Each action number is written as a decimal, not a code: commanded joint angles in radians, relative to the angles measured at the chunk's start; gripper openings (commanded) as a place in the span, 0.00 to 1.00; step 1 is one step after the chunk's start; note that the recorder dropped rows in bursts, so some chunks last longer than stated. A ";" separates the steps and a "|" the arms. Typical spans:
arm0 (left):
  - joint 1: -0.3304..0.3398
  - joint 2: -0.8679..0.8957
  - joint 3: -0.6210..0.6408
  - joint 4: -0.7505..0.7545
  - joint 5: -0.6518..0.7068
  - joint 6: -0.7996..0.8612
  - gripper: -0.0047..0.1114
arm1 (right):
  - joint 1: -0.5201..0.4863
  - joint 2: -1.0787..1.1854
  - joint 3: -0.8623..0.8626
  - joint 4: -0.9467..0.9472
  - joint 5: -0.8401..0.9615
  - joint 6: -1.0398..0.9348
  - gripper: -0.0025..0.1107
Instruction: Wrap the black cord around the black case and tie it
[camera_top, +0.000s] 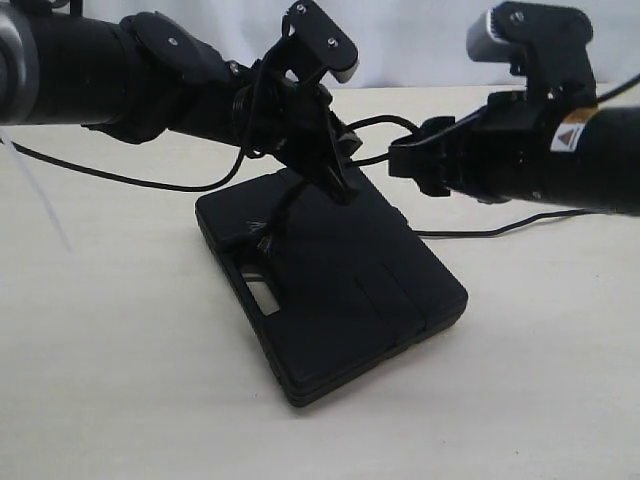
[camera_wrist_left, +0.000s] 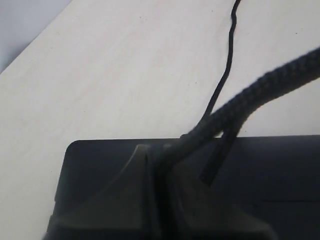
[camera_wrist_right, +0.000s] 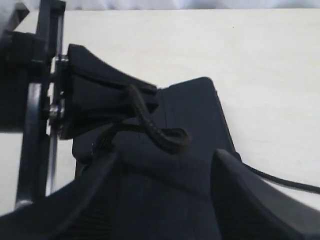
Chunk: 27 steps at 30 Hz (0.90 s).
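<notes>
The black case (camera_top: 350, 290) lies flat on the pale table, its handle slot toward the front left. My left gripper (camera_top: 343, 185) points down over the case's far half and is shut on the black cord (camera_top: 285, 212). From there the cord runs down to a frayed tuft (camera_top: 263, 243) beside the handle slot. In the left wrist view the braided cord (camera_wrist_left: 260, 90) leaves the shut gripper (camera_wrist_left: 162, 155) above the case (camera_wrist_left: 285, 170). My right gripper (camera_top: 400, 160) hovers just right of the left one, open. Its fingers (camera_wrist_right: 260, 200) stand wide apart over the case (camera_wrist_right: 195, 110), facing a bend of cord (camera_wrist_right: 162, 134) that sticks out of the left gripper.
Thin black cables trail over the table (camera_top: 120, 380) on the left (camera_top: 120, 180) and on the right (camera_top: 500, 230) behind the case. Both arms crowd the space above the case's far end. A white wall backs the table.
</notes>
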 joint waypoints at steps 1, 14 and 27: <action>-0.002 0.000 -0.010 -0.012 0.017 -0.009 0.04 | -0.004 0.000 0.134 0.136 -0.317 0.021 0.48; -0.002 0.000 -0.010 -0.035 0.064 -0.009 0.04 | 0.081 0.162 0.160 0.129 -0.588 0.110 0.48; 0.003 -0.002 -0.010 -0.029 -0.009 -0.006 0.04 | 0.078 0.199 0.163 0.193 -0.531 0.077 0.06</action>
